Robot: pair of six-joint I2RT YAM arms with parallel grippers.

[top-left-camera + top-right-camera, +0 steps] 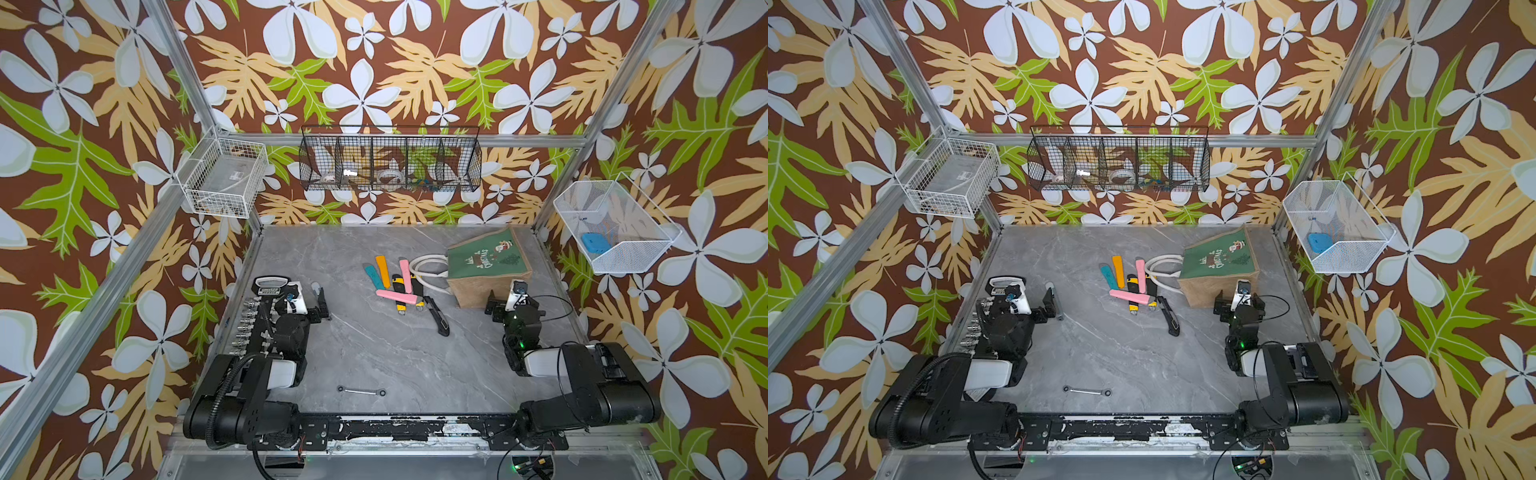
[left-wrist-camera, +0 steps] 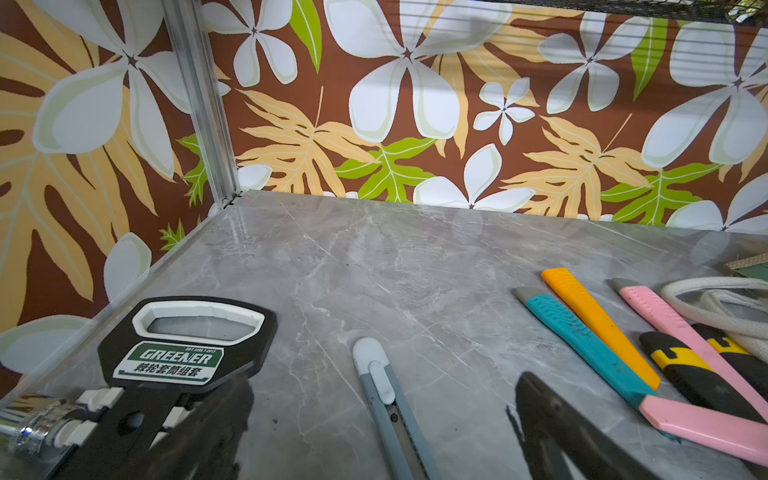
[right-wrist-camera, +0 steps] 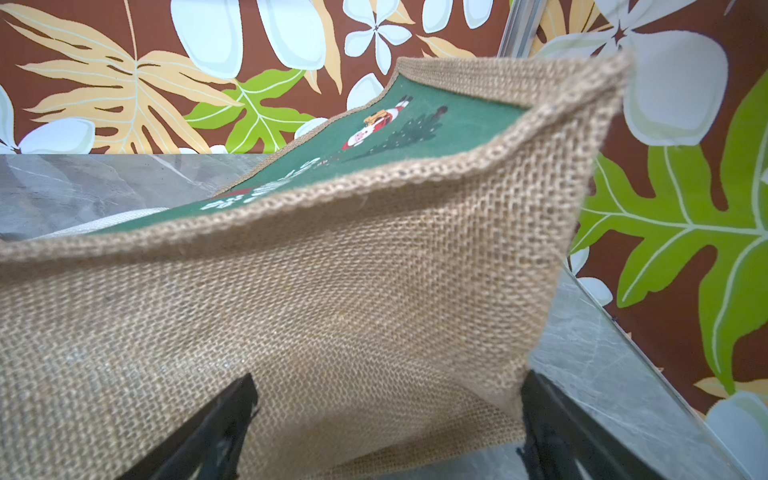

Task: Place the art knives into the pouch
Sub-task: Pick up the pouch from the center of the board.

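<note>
While nothing is lifted yet, we see the pick about to begin. The left gripper (image 2: 384, 419) stands spread and empty, a slim grey art knife (image 2: 376, 374) on the table (image 2: 415, 270) between its fingers. The pouch (image 1: 490, 266) lies on its side, far right, mouth facing left; the right gripper (image 3: 386, 411), equally spread, empty, sits beside it. Next, we judge, the left jaws must close on the knife.

Black jointed arms (image 1: 232, 411), white forearm shells (image 1: 282, 372), corrugated black cable (image 1: 218, 395), green lights (image 1: 516, 344).
</note>
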